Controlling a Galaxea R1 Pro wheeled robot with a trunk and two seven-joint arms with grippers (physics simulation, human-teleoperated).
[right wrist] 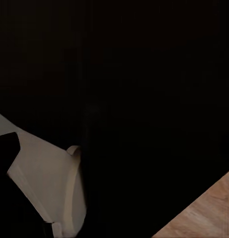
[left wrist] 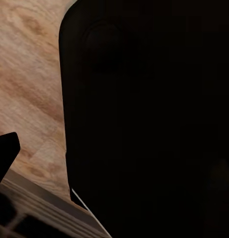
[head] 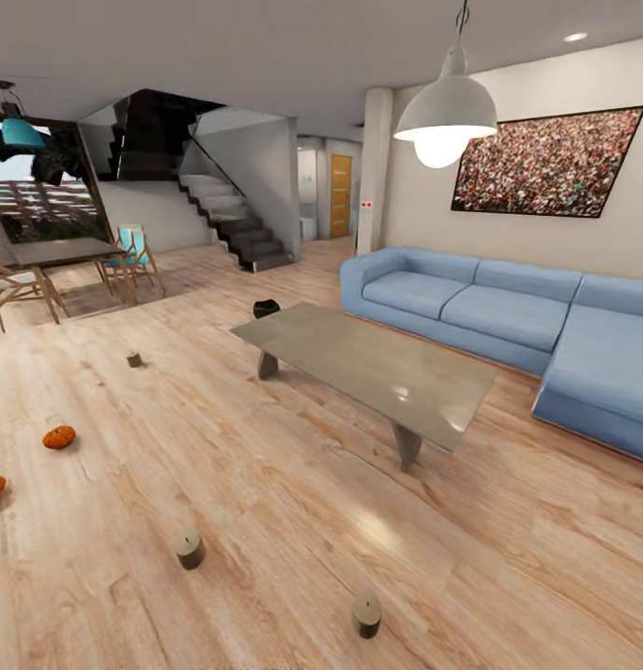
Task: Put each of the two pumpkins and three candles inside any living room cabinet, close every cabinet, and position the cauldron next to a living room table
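plank floor (head: 265, 484) carries everything, untouched: two pumpkins (head: 59, 436) far left, three candles (head: 190, 549) scattered, cauldron (head: 265, 307) already just beside the table (head: 377, 368). no cabinet seen, so all the stowing remains. grippers' states: cannot tell from the dark wrist views.

Bright even room, lit pendant lamp (head: 446, 116), glare on table (head: 377, 370), wrist views mostly black

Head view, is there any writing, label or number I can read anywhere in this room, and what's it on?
No readable text anywhere.
The large wall picture above the blue sofa shows a speckled multicoloured pattern, no words.
The small white panel with red dots by the pillar is too small to read.
The window by the dining table shows no lettering.
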